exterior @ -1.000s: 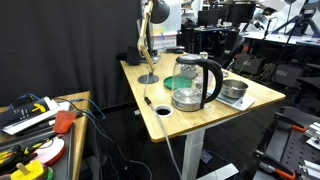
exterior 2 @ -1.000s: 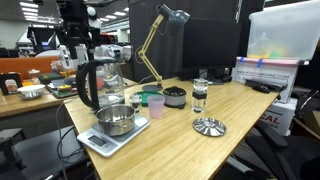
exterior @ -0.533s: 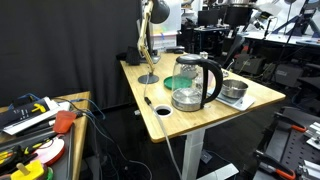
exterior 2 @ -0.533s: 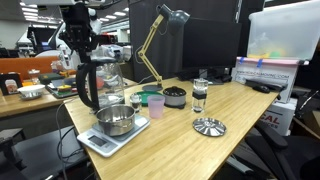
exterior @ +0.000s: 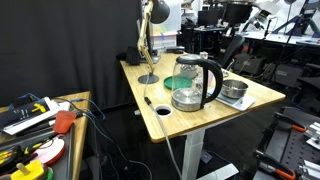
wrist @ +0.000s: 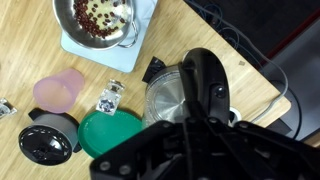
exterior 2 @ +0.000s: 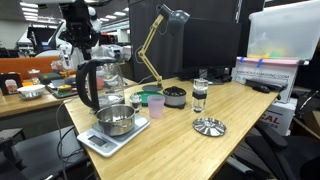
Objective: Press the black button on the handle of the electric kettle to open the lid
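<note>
The electric kettle [exterior 2: 100, 85] [exterior: 195, 82] stands on the wooden table with its glass body, and its black handle [exterior 2: 83, 86] [exterior: 214, 80] faces the arm. From the wrist view I look down through the glass on the kettle's steel bottom; the lid lies flat on the kettle's mouth. The handle [wrist: 208, 72] runs beside it, and the black button [wrist: 220, 91] is a small round dot on the handle's top. My gripper [wrist: 190, 112] [exterior 2: 78, 42] hangs just above the top of the handle, shut, with nothing between its fingers.
A steel pan [exterior 2: 115, 120] [wrist: 95, 20] sits on a white scale [exterior 2: 93, 144] next to the kettle. Near it are a pink cup [exterior 2: 155, 105], a green disc [wrist: 110, 135], a small pot with a black lid [exterior 2: 174, 96], a glass jar [exterior 2: 199, 95], a metal lid [exterior 2: 209, 126] and a desk lamp [exterior 2: 158, 30].
The jaws have closed from partly open to fully shut. The arm has hardly shifted above the kettle's handle, and the kettle has not moved.
</note>
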Controlling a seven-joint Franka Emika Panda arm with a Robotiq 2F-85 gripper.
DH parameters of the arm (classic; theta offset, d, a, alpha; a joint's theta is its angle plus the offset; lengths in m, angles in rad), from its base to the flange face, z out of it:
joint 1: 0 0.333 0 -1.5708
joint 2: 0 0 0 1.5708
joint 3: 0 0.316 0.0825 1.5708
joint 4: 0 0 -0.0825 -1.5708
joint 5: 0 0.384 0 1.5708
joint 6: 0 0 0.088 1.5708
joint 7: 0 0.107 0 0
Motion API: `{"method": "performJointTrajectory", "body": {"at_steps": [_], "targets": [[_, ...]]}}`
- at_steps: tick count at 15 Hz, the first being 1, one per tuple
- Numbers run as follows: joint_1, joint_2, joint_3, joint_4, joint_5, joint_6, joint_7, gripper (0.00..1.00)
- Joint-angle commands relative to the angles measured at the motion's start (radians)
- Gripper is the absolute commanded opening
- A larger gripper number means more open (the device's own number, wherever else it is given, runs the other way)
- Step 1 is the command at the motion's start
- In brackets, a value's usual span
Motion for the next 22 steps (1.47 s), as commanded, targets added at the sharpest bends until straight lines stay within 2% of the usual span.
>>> {"method": "performJointTrajectory", "body": {"at_steps": [1, 7, 11, 17, 22], "targets": [[0.002, -0.051, 0.004, -0.03, -0.002, 0.003, 0.005, 0.0], [0.049, -0.136, -0.006, -0.076, 0.025, -0.024, -0.026, 0.0], [0.06, -0.157, 0.002, -0.106, 0.003, -0.009, -0.016, 0.0], [0.065, -0.134, 0.005, -0.128, 0.007, 0.005, -0.003, 0.0], [0.059, -0.075, 0.022, -0.109, -0.004, 0.07, 0.022, 0.0]]}}
